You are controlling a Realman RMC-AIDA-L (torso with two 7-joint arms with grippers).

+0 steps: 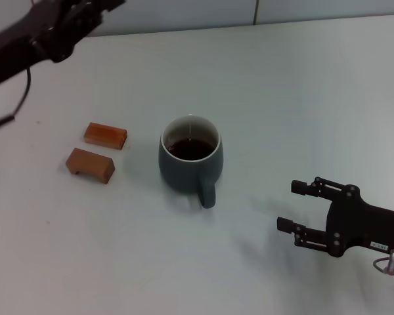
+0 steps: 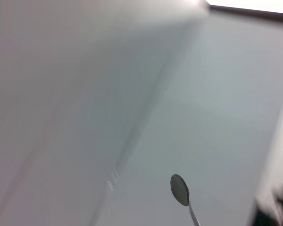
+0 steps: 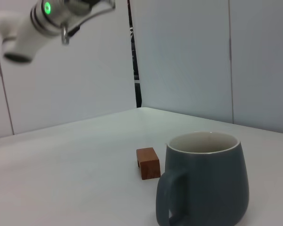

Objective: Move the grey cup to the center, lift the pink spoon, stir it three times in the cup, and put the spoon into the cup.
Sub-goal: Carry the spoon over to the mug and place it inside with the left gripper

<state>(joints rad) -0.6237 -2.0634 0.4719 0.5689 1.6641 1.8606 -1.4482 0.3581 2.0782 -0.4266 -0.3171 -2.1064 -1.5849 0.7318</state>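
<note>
1. Jaws of the right gripper [image 1: 294,207] stand open and empty, low over the counter [image 1: 282,98], near the cup [image 1: 189,164] on its right side, apart from it.
2. Jaws of the left gripper [image 1: 95,10] do not show themselves. The spoon [image 2: 179,189] sticks out in front of the left wrist camera and none lies on the counter, so I judge they are closed on the spoon. This gripper is high at the far left, well apart from the cup.
3. The cup stands upright about mid-counter, handle toward the robot, with dark liquid inside. Two blocks [image 1: 106,135] lie near its left side.
4. Progress, as I judge it: the cup looks placed and the spoon lifted. The pictures do not show how many stirs are done. Putting the spoon into the cup is left.
</note>
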